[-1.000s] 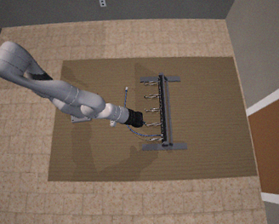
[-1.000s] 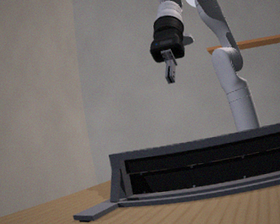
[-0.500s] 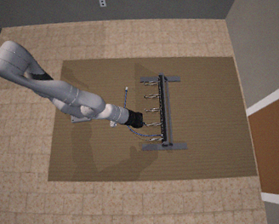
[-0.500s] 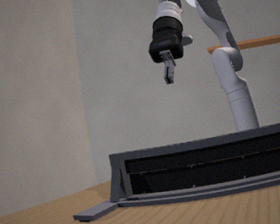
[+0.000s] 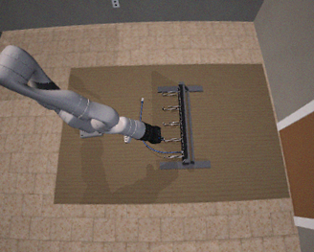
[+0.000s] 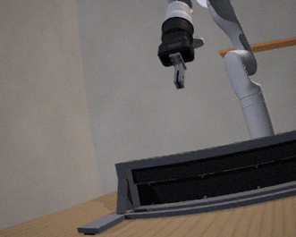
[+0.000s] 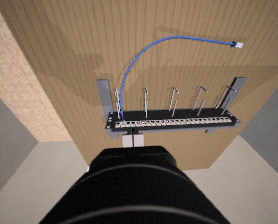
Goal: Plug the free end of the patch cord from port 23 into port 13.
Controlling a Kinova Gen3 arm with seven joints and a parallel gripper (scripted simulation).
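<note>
The rack [image 5: 186, 122] [image 6: 161, 161] [image 7: 160, 114] stands upright on the table, its feet flat. The blue patch cord [image 5: 161, 152] [image 7: 141, 54] runs from a jack near one end of the panel, at the left in the wrist view, and curves over the table on the robot's side. Its free plug [image 5: 142, 99] [image 7: 236, 43] lies on the table away from the rack; its latch side cannot be made out. My gripper [image 5: 163, 140] [image 6: 179, 87] [image 7: 133, 134] is shut on nothing. It hangs above the rack's height, near the cord-end part of the panel. Port numbers are too small to read.
Several metal hooks [image 5: 169, 108] [image 7: 146, 97] stick out from the panel's front on the cord's side. The rack's long feet [image 5: 185, 165] [image 7: 104, 92] reach out at both ends. The robot's base plate [image 5: 90, 133] is behind the arm.
</note>
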